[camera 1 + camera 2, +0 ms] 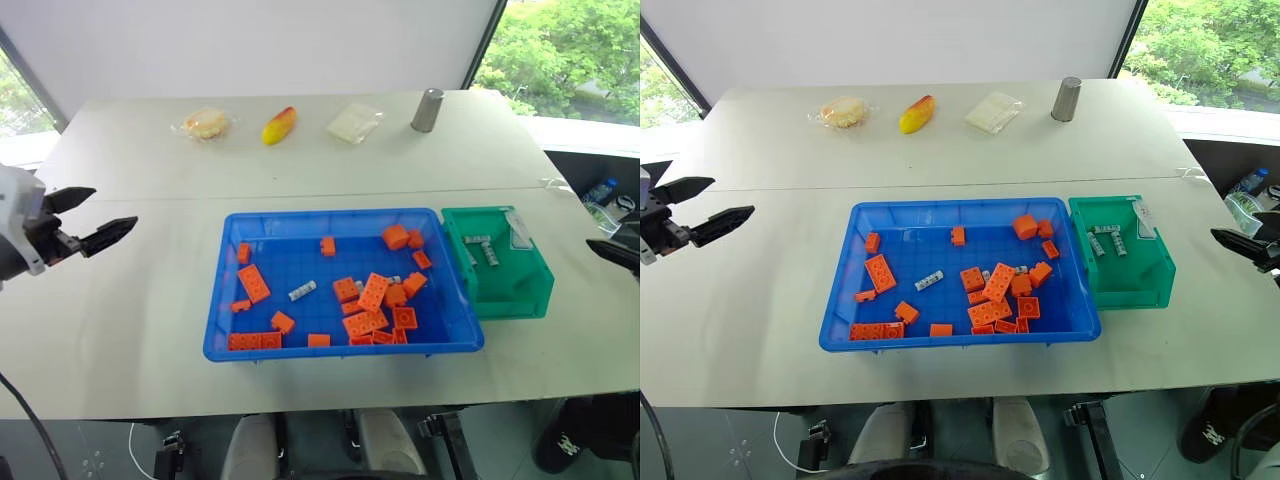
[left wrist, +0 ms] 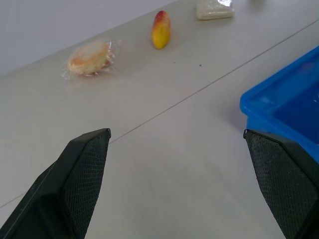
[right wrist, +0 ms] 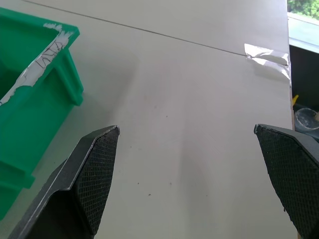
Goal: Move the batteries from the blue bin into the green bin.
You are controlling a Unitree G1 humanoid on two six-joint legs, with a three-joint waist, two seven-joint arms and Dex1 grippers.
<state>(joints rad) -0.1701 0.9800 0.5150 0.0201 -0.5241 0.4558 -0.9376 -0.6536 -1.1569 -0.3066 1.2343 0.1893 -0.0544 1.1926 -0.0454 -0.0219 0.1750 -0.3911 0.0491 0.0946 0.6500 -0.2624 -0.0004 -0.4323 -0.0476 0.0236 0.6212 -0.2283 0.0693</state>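
Inside the blue bin (image 1: 225, 290), one battery (image 1: 302, 291) is lying loose on the floor left of centre, clear of the orange bricks (image 1: 372, 305) that are crowding the bin's right half; a second battery (image 1: 392, 281) seems to be peeking out among those bricks, though it is too small to be sure. More bricks are sitting along the bin's left side and near edge. Touching the blue bin's right wall, the green bin (image 1: 520, 295) is holding three more batteries (image 1: 482, 247) at its far end, lying close together, and a strip of white tape (image 3: 42, 62) is sticking to its right rim.

Left of the blue bin, well apart from it, the left claw (image 1: 97, 223) is hovering over the bare bench (image 1: 120, 310) with its fingers spread wide and nothing between them; from its wrist view the blue bin's corner is showing just beside one fingertip. Right of the green bin, at the bench's edge, the right claw (image 3: 187, 144) is also standing wide and empty above the bench top, near the green bin but not touching it.

Beyond the blue bin, along the far side of the bench, a wrapped bun (image 1: 205, 123), a mango (image 1: 279, 125), a clear packet (image 1: 354, 122) and a grey metal cup (image 1: 428, 110) are sitting in a row.
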